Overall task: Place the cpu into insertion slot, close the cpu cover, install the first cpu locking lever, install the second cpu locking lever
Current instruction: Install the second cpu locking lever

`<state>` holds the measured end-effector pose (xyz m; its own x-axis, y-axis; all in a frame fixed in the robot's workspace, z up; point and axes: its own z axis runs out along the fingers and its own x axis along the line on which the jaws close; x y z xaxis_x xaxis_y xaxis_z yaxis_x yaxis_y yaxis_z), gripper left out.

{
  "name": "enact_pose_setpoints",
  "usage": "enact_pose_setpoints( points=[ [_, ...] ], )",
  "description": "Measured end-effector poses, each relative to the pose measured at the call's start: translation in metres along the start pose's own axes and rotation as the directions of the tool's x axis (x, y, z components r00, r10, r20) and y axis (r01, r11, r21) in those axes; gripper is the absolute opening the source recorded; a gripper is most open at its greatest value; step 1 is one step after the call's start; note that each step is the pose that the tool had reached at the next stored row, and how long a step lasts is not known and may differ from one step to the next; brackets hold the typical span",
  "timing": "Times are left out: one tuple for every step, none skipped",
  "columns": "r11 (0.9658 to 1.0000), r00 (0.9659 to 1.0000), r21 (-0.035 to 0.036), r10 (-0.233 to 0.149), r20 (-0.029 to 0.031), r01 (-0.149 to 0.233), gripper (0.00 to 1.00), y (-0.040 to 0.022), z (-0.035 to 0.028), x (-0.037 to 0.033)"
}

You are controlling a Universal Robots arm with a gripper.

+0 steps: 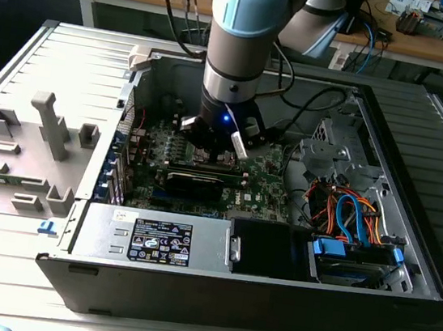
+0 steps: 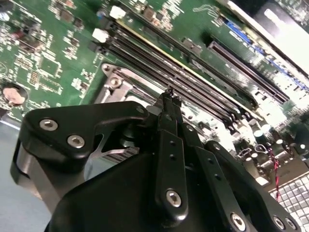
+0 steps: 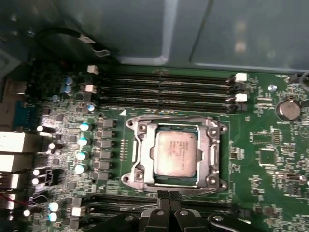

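First wrist view: cpu [image 3: 176, 153] seated in insertion slot [image 3: 145, 170], cpu cover [image 3: 212, 155] apparently lowered around it; placing step judged done, lever work judged in hand. Hand [image 3: 169, 197] poised at socket's edge, fingertips pressed together, nothing visibly gripped, apparently at thin lever wire. Next move calls for fine sideways push under retaining hook. Exterior view: hand [image 1: 219, 137] low inside computer case [image 1: 408, 239].
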<state>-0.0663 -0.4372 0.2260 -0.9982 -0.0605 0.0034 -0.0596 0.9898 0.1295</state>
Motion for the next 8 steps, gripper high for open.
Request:
enact_pose_setpoints(
  points=[
    [1.0,1.0,-0.0014,0.0,0.0001,0.0,0.11,-0.0002,0.0002,0.0011],
    [1.0,1.0,-0.0029,0.0,0.0001,0.0,0.11,-0.0004,0.0005,0.0024],
    [1.0,1.0,-0.0051,-0.001,0.0003,0.001,0.11,-0.0008,0.0008,0.004],
    [1.0,1.0,-0.0074,-0.001,0.0003,0.001,0.11,-0.0013,0.001,0.0056],
    [0.9999,1.0,-0.0101,-0.001,0.0005,0.001,0.11,-0.0018,0.0012,0.0072],
    [0.9999,1.0,-0.0121,-0.001,0.0006,0.001,0.11,-0.0024,0.0013,0.0086],
    [0.9999,1.0,-0.0148,-0.001,0.0008,0.001,0.11,-0.0039,0.0015,0.0111],
    [0.9999,1.0,-0.0159,-0.001,0.0009,0.001,0.11,-0.0051,0.0015,0.0122]
  ],
)
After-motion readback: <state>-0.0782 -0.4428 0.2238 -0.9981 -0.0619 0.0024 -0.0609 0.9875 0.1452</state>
